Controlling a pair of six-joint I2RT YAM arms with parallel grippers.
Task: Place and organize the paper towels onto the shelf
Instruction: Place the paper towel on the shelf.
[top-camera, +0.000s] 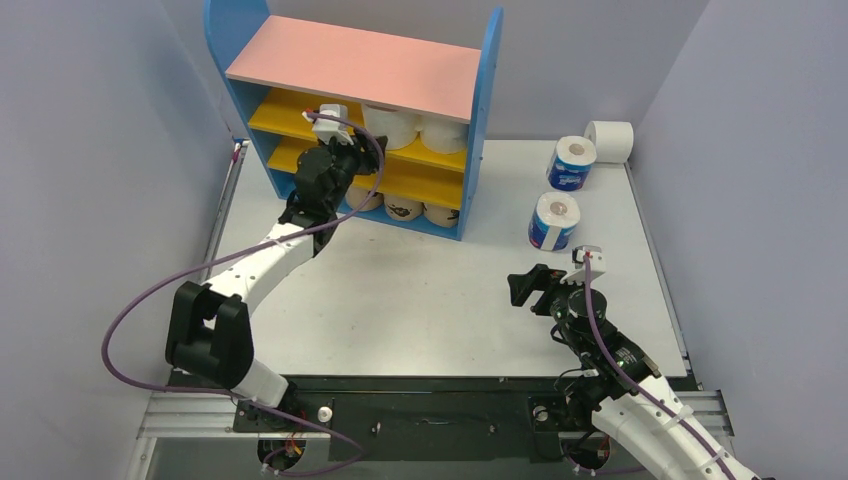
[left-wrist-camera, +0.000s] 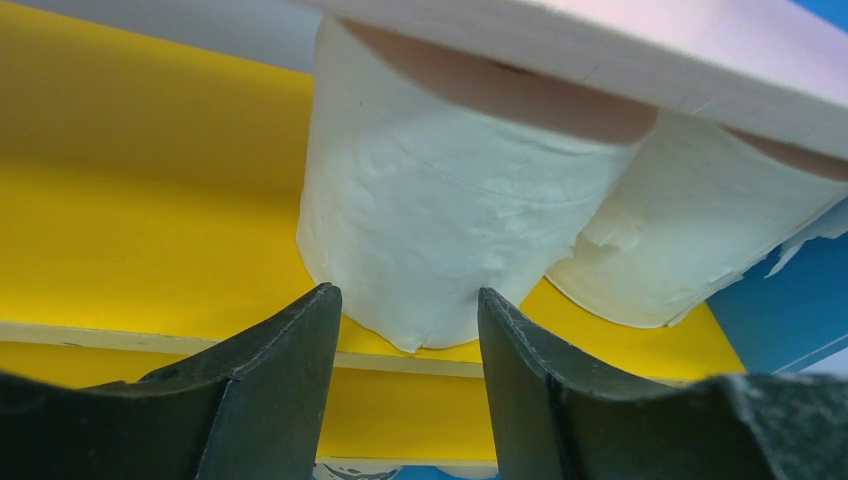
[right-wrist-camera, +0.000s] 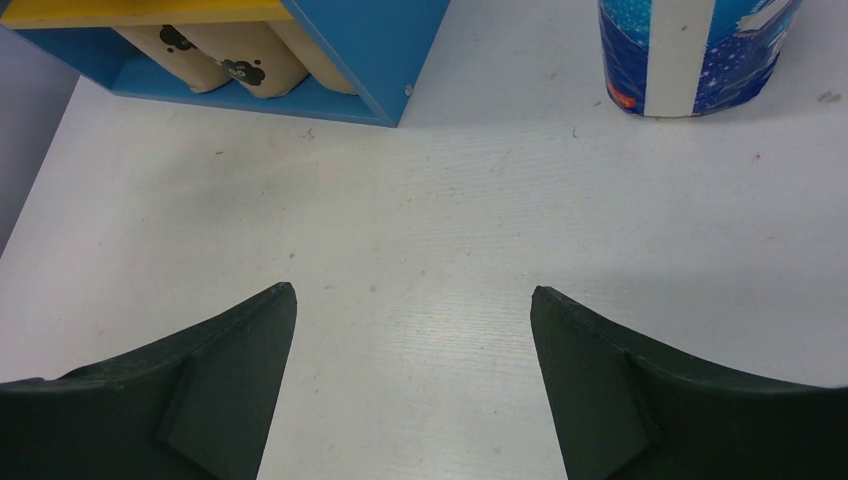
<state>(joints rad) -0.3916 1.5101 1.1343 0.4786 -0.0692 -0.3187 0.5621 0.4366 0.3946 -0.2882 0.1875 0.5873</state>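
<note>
My left gripper (left-wrist-camera: 405, 300) is up at the little shelf with blue sides, a pink top and yellow boards (top-camera: 485, 100). My two left fingers are partly apart and hold nothing. A soft white paper roll (left-wrist-camera: 430, 220) stands on the top yellow board just past their tips, with a second white roll (left-wrist-camera: 680, 240) touching it on the right.

The bottom part of the shelf holds tan rolls with black cartoon prints (top-camera: 403, 208).

My right gripper (right-wrist-camera: 412, 295) is spread wide over the bare white table (top-camera: 420, 290).

Only the top view shows both blue-wrapped rolls, the far one (top-camera: 571, 163) and the near one (top-camera: 553, 221), standing right of the shelf. It also shows a white roll lying on its side (top-camera: 609, 140).
</note>
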